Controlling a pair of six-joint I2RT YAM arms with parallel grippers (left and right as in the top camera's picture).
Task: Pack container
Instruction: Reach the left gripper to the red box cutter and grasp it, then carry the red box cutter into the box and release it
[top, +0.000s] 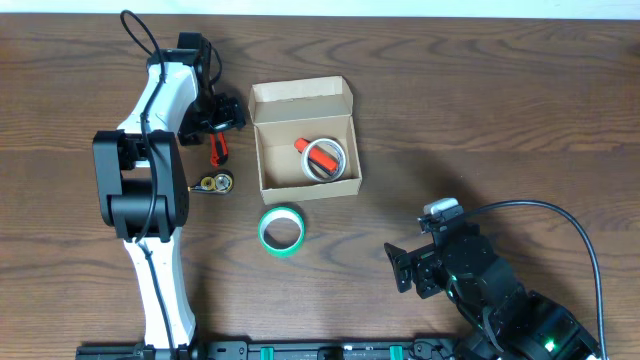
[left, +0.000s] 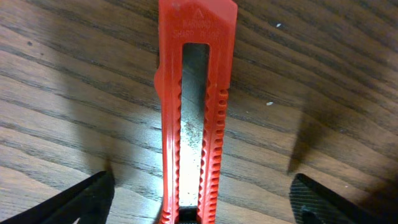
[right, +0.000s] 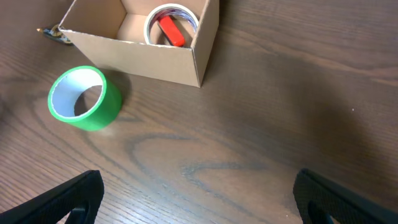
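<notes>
The container (top: 268, 170) is a tan cardboard box with its flap lid folded open at the far side. Inside lies a clear tape roll (top: 327, 158) with a red item (top: 320, 156) in it. The right wrist view shows the same container (right: 143, 50) and roll (right: 174, 15). A red utility knife (top: 218, 150) lies on the table left of the box. My left gripper (top: 222, 128) is low over it and open. In the left wrist view the knife (left: 193, 112) runs between the two fingers (left: 84, 200), untouched. My right gripper (top: 405, 268) is open over bare table.
A green tape roll (top: 282, 230) stands just in front of the box, also seen as the green roll (right: 84, 98) in the right wrist view. A small gold and black object (top: 213, 183) lies by the left arm. The wooden table (top: 480, 110) stretches right.
</notes>
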